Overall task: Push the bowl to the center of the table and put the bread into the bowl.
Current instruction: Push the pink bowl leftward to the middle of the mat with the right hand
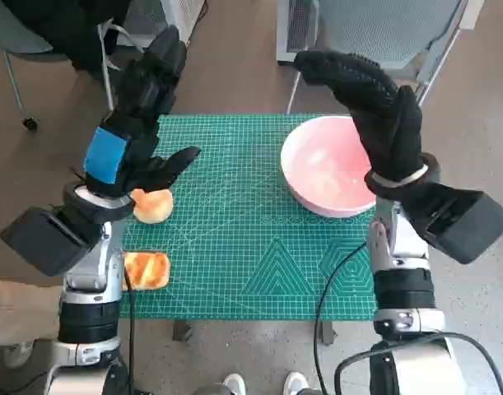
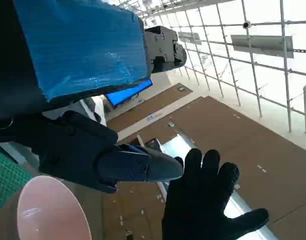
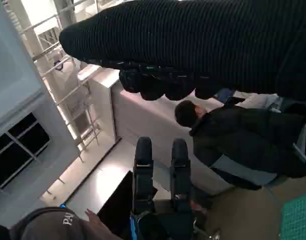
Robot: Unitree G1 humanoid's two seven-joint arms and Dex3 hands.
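**A:** So where's everything sitting? The pink bowl (image 1: 327,177) is on the right side of the green mat (image 1: 251,247) that covers the table (image 1: 235,309), toward the far edge, not in the middle. It looks empty apart from some glare.

**B:** Yep. One piece of bread (image 1: 152,205) is a round bun on the left side of the mat, right beside the left robot hand (image 1: 140,115). A second piece, a toasted slice (image 1: 146,270), lies nearer the robot by the left edge.

**A:** Does either robot hand have anything?

**B:** Nope. The left robot hand is raised above the mat with its fingers spread wide, thumb sticking out toward the middle, holding nothing. The right robot hand (image 1: 374,103) is raised over the bowl's far right side, fingers stretched out and apart, also holding nothing. It doesn't touch the rim.

**A:** The left wrist view shows the bowl's edge and the gloved hand (image 2: 203,205) splayed open.

**B:** The right wrist view shows a person (image 3: 243,145) in a dark jacket nearby.
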